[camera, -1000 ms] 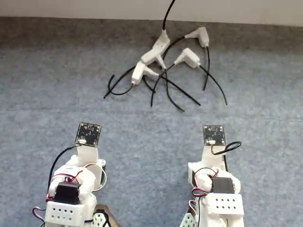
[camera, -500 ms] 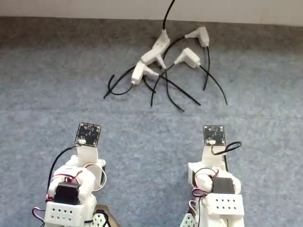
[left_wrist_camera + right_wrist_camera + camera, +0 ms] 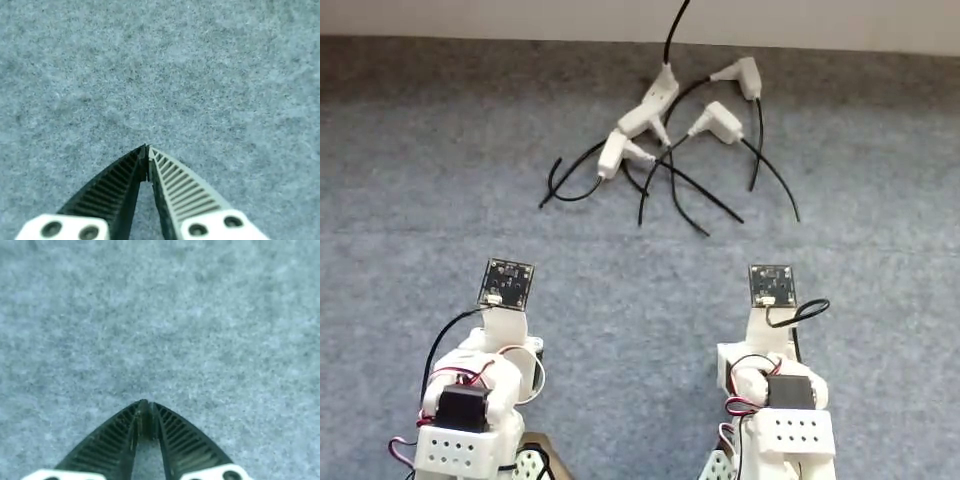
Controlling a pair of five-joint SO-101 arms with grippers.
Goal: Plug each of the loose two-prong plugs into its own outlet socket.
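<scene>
Four white connectors on black cords are lying in a loose tangle at the far side of the grey mat. Honestly can't tell plugs from sockets.

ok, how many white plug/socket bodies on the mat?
4: long one far middle, short one nearer-left of it, far plug and near plug to its right. Long one may be two joined.

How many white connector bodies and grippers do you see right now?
white connector bodies: 4 (the longest may be two joined)
grippers, left gripper and right gripper, both shut: 2
Total: 6
</scene>
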